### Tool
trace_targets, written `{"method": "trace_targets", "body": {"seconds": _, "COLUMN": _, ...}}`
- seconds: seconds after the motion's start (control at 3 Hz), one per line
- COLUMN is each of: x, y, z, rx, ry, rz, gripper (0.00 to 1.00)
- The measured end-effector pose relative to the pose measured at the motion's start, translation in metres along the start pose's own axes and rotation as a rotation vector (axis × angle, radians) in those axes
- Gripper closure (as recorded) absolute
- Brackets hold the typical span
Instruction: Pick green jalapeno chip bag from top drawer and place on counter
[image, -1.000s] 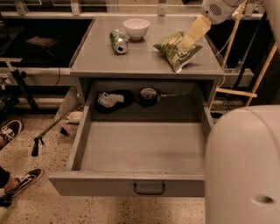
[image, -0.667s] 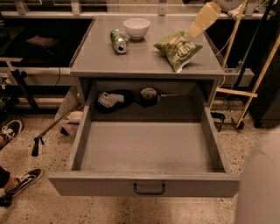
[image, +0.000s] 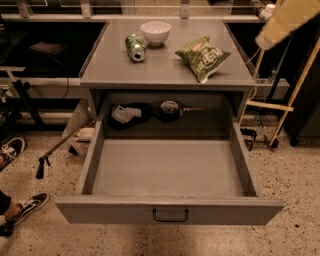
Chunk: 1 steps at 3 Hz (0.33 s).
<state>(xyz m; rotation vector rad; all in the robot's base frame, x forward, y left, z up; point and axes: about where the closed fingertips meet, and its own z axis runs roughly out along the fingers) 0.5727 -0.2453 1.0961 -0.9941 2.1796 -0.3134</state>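
Observation:
The green jalapeno chip bag lies flat on the right half of the counter, free of the gripper. My gripper shows as a pale yellow tip at the top right edge, off the counter's right side and well apart from the bag, with nothing seen in it. The top drawer is pulled wide open toward the camera and its floor is bare. Its front panel carries a small black wire handle.
A green soda can lies on its side on the counter beside a white bowl. Dark objects sit at the back of the cabinet opening. Shoes and a rod are on the floor left; a wooden frame stands right.
The gripper has pulled up and to the right, away from the chip bag, which stays on the counter. The robot's white body has left the lower right of the view.

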Motion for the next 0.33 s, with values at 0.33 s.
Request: {"method": "trace_targets", "body": {"seconds": 0.33, "x": 0.0315, "y": 0.0105, "z": -0.0304, "rx": 0.029, "ry": 0.046, "rz": 0.009, "gripper": 0.00}}
